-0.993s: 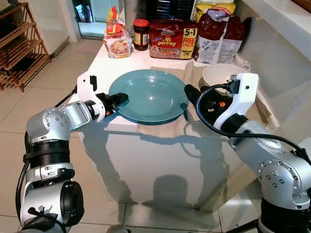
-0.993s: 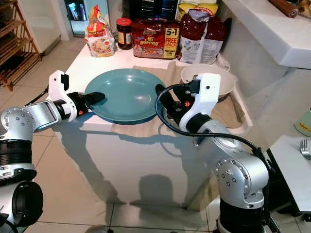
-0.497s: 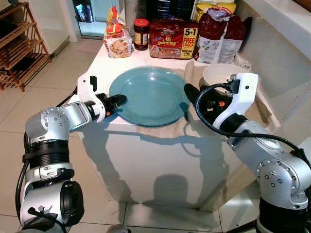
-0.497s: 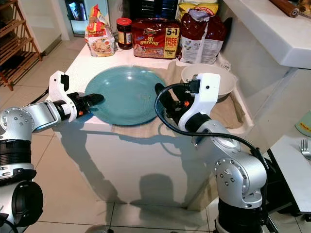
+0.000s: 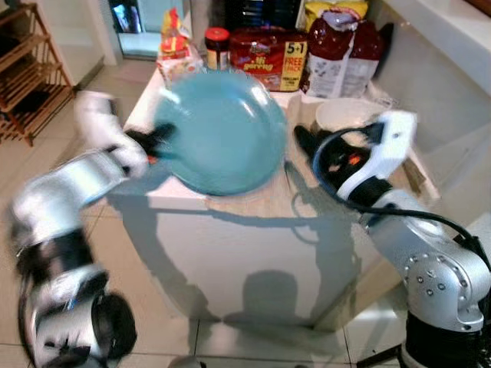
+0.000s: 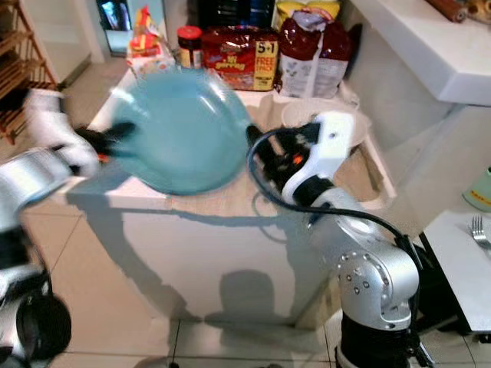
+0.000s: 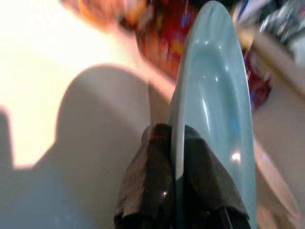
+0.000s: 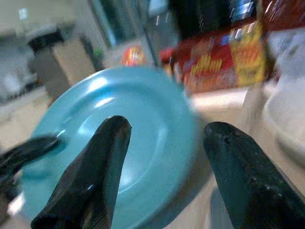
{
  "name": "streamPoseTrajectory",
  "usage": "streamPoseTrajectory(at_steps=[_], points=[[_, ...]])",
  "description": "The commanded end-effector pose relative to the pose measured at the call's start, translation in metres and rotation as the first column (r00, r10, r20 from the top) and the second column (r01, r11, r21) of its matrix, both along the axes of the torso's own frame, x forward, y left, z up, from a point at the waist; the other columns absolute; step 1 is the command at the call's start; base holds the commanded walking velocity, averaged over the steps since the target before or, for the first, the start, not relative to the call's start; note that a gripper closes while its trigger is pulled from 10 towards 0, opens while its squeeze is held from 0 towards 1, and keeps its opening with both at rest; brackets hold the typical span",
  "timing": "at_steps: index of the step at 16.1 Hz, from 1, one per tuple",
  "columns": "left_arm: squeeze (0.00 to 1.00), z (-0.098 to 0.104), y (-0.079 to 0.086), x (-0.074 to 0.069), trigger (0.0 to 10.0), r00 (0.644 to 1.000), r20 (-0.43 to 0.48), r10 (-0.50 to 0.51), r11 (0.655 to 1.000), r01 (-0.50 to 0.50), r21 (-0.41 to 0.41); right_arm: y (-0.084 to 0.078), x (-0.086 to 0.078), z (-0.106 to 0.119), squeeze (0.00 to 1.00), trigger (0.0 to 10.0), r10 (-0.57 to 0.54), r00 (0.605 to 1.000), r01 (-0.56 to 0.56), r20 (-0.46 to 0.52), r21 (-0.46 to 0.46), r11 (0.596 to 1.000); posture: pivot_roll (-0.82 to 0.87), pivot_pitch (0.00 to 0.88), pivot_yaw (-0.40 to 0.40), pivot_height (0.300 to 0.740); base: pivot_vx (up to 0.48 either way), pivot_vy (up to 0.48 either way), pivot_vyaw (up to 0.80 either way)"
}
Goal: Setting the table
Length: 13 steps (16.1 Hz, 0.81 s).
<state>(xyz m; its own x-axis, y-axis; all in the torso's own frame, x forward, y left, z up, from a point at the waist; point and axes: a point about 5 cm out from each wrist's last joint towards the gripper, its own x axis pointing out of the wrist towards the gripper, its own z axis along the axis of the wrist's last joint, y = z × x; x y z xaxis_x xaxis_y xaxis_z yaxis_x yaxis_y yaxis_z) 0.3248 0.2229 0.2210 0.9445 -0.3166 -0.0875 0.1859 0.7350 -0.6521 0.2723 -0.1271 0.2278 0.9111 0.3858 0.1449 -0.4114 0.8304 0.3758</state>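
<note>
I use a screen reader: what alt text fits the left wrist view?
The left gripper pinches the rim of a teal plate, seen edge-on with a black finger on each face. Behind lie a white countertop and blurred red packaging.

Both arms are chunky brushed-silver metal with round joint housings and small screws dotted around the caps. The wrists are boxy white plastic, the right gripper (image 5: 307, 146) and left gripper (image 5: 161, 139) have long black fingers, and a thick black cable loops along the right forearm.
</note>
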Motion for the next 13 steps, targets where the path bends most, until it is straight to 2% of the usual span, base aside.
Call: streamPoseTrajectory(at_steps=[1, 2, 3, 4, 5, 7, 11, 12, 13], points=[[0.00, 0.012, 0.001, -0.010, 0.0, 0.998, 0.067, 0.015, 0.999, -0.018, 0.042, -0.006, -0.003, 0.008, 0.00, 10.0, -0.029, 0.997, 0.028, 0.067, 0.010, 1.000, 0.09, 0.000, -0.018, 0.740, 0.000, 0.000, 0.00], [0.00, 0.033, -0.012, -0.031, 7.3, 0.972, 0.232, -0.044, 0.999, 0.041, 0.018, -0.010, -0.004, 0.009, 0.00, 10.0, -0.046, 0.995, 0.047, 0.087, -0.013, 0.999, 0.11, 0.000, -0.042, 0.740, 0.000, 0.000, 0.00], [0.00, 0.046, -0.022, -0.041, 10.0, 0.942, 0.325, -0.084, 0.996, 0.080, 0.027, -0.010, -0.003, 0.008, 0.00, 10.0, -0.052, 0.994, 0.054, 0.092, -0.014, 0.998, 0.11, 0.000, -0.056, 0.740, 0.000, 0.000, 0.00], [0.00, 0.054, -0.035, -0.047, 10.0, 0.923, 0.370, -0.104, 0.995, 0.099, 0.031, -0.009, -0.003, 0.008, 0.00, 10.0, -0.054, 0.994, 0.055, 0.096, -0.011, 0.998, 0.12, 0.000, -0.063, 0.740, 0.000, 0.000, 0.00], [0.00, 0.055, -0.041, -0.048, 10.0, 0.920, 0.376, -0.112, 0.994, 0.109, 0.031, -0.008, -0.002, 0.007, 0.00, 10.0, -0.048, 0.994, 0.049, 0.095, -0.010, 0.999, 0.12, 0.000, -0.063, 0.740, 0.000, 0.000, 0.00], [0.00, 0.046, -0.058, -0.055, 10.0, 0.926, 0.346, -0.150, 0.989, 0.140, 0.052, -0.002, -0.002, 0.002, 0.00, 10.0, -0.027, 0.995, 0.028, 0.092, -0.009, 1.000, 0.12, 0.000, -0.068, 0.740, -0.416, 0.000, 0.00], [0.00, 0.033, -0.065, -0.061, 10.0, 0.942, 0.298, -0.157, 0.987, 0.140, 0.075, -0.003, -0.004, -0.004, 0.00, 10.0, -0.042, 0.996, 0.044, 0.084, -0.021, 0.999, 0.11, 0.000, -0.065, 0.740, -0.480, 0.000, 0.00], [0.00, 0.033, -0.068, -0.062, 0.0, 0.941, 0.293, -0.171, 0.984, 0.150, 0.094, -0.005, -0.004, -0.005, 0.00, 10.0, -0.057, 0.995, 0.058, 0.083, -0.019, 0.998, 0.11, 0.000, -0.058, 0.740, -0.472, 0.000, 0.00], [0.00, 0.033, -0.070, -0.062, 0.0, 0.938, 0.298, -0.178, 0.983, 0.155, 0.100, -0.006, -0.004, -0.005, 0.00, 10.0, -0.065, 0.994, 0.067, 0.083, -0.017, 0.998, 0.11, 0.000, -0.054, 0.740, -0.409, 0.000, 0.00]])
